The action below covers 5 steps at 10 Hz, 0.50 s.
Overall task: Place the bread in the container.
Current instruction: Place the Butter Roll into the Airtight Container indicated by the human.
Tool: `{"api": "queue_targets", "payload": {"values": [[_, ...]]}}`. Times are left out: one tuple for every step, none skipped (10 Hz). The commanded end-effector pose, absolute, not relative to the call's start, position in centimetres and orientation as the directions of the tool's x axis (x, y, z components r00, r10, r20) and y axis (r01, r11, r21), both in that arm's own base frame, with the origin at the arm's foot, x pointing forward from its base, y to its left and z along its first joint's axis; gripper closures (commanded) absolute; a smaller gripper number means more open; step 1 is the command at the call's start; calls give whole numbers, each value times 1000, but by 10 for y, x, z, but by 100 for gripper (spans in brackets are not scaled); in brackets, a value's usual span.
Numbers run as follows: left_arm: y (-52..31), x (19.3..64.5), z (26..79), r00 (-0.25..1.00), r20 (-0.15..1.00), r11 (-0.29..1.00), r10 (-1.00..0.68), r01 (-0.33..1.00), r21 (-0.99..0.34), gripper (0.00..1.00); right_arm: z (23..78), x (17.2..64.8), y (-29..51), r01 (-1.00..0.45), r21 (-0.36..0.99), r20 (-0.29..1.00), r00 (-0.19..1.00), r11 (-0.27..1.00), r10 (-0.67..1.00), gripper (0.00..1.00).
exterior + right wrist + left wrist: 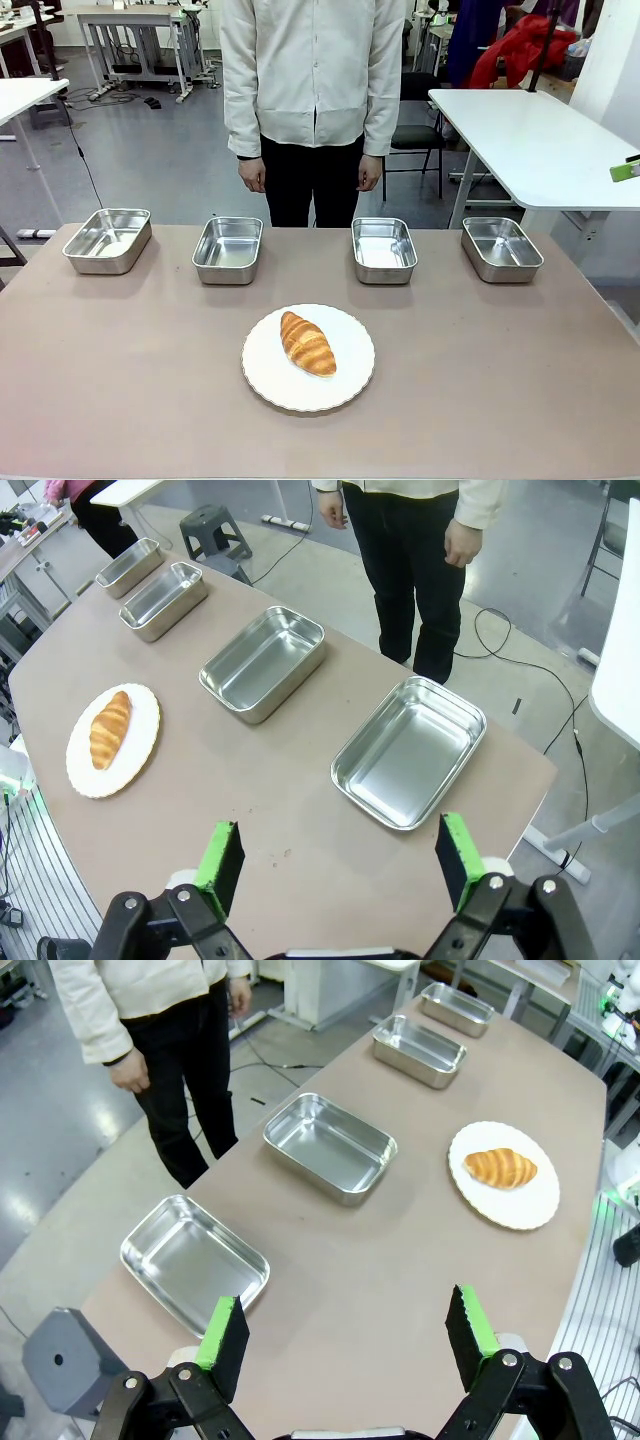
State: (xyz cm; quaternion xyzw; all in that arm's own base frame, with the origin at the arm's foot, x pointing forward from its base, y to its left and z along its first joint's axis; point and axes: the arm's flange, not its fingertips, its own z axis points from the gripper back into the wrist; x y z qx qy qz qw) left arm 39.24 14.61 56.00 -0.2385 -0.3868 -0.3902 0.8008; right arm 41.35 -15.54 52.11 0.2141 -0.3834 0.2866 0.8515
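I find the bread (308,343) on a plate (268,372) on the counter (120,380), with four pans (226,275) in a row behind it. Left gripper (345,1305) and right gripper (338,827) both stand open.

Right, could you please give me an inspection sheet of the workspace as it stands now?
Surface: brown table, no spills seen.
Job's things: bread lying on a white plate; four empty steel pans in a row along the far edge.
Clutter: nothing seen.
Grippers: left gripper and right gripper both open, holding nothing.
Cables: black cable on the floor beyond the table.
Surroundings: person standing at the far side, hands down; white tables behind.
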Motion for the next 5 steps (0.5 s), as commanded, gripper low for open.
{"api": "queue_targets", "payload": {"values": [[145,392,561,383,815,575,-435,815,-76,0,522,415,-155,-660,140,789,525,738,319,0],[145,392,561,383,815,575,-435,815,-76,0,522,415,-155,-660,140,789,525,738,319,0],[145,392,561,383,815,575,-435,815,-76,0,522,415,-155,-660,140,789,525,738,319,0],[145,392,561,383,815,575,-435,815,-76,0,522,415,-155,-660,140,789,525,738,319,0],[145,392,561,383,815,575,-435,815,-76,0,522,415,-155,-660,140,789,525,738,319,0]]}}
